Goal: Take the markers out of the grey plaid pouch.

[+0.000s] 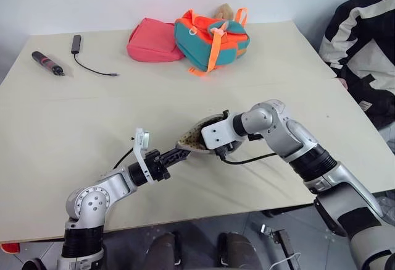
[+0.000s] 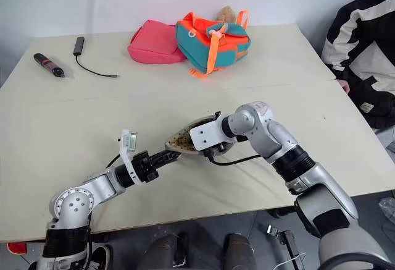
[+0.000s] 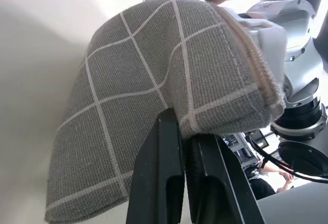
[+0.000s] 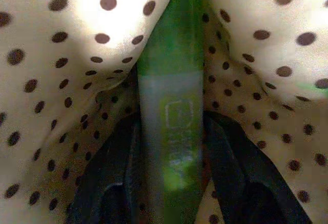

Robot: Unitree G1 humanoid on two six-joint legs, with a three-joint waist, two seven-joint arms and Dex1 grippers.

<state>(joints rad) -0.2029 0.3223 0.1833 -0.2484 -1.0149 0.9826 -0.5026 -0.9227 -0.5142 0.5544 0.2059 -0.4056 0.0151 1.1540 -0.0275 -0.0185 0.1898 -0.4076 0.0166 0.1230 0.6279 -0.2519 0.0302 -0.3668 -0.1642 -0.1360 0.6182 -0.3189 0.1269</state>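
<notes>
Grey plaid pouch [image 3: 154,96] hangs above the table [image 1: 74,128], its edge pinched in the closed left gripper [image 3: 187,147]. Right gripper [image 4: 171,147], buried inside, clasps the green marker [image 4: 171,80]; any red marker is hidden.

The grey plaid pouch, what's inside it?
Inside the grey plaid pouch, against its spotted lining, lies a light green marker between the right end effector's two black fingers. The fabric folds cover anything deeper, so a second marker cannot be seen.
</notes>
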